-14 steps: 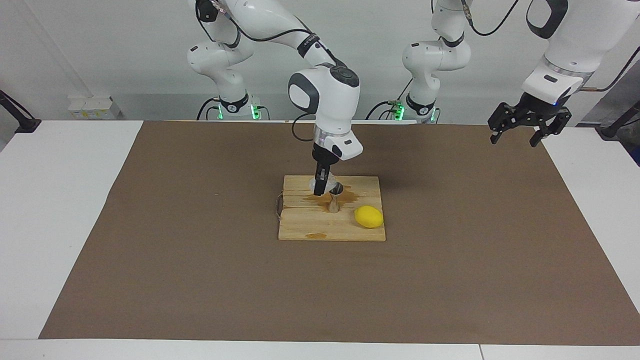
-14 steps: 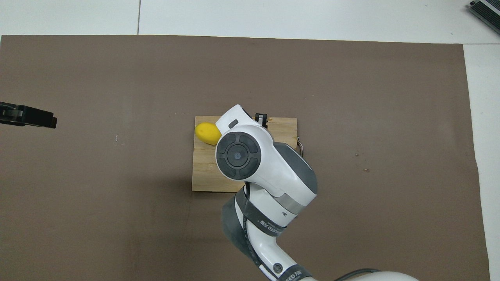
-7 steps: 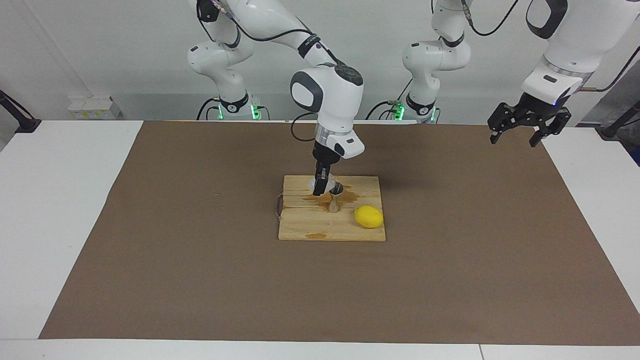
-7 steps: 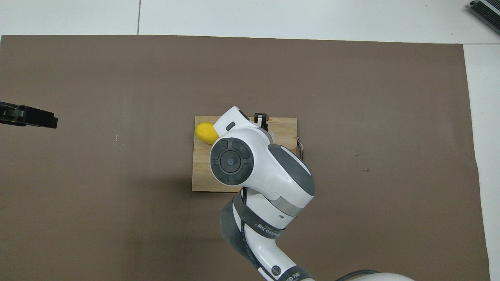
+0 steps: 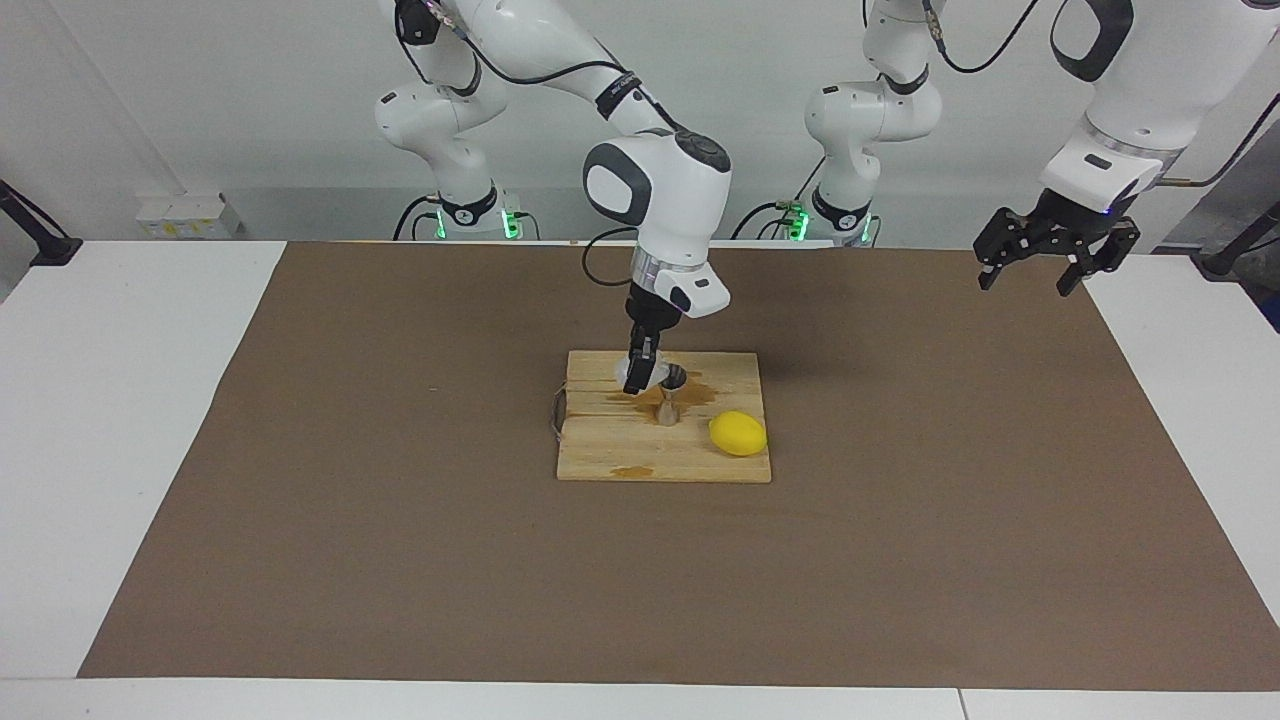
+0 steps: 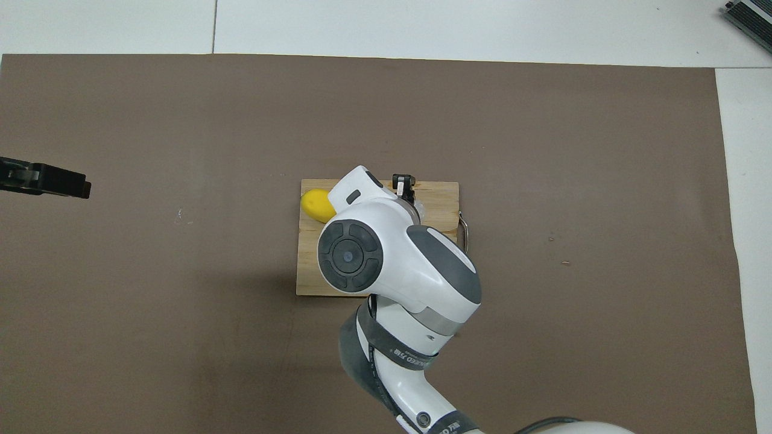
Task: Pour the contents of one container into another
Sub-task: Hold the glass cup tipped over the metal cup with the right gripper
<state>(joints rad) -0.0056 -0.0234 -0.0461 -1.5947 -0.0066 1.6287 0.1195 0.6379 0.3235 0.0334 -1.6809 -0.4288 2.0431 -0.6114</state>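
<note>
The right gripper [image 5: 640, 378] has its jaws clamped on the cup [image 5: 636, 374], tipped beside the jigger [image 5: 668, 398] to pour; the left gripper [image 5: 1045, 262] waits, jaws spread.

A yellow lemon [image 5: 738, 433] lies on a pale wooden board [image 5: 610, 455] with darker brown stains, at frame centre. Under it spreads a plain brown mat [image 5: 400, 520] on a white table [image 5: 100, 400].

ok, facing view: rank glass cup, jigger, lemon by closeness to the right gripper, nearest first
1. glass cup: held in the right gripper, over the wooden board.
2. jigger: upright on the board, right beside the cup.
3. lemon: on the board, toward the left arm's end, farther from the robots than the jigger.
</note>
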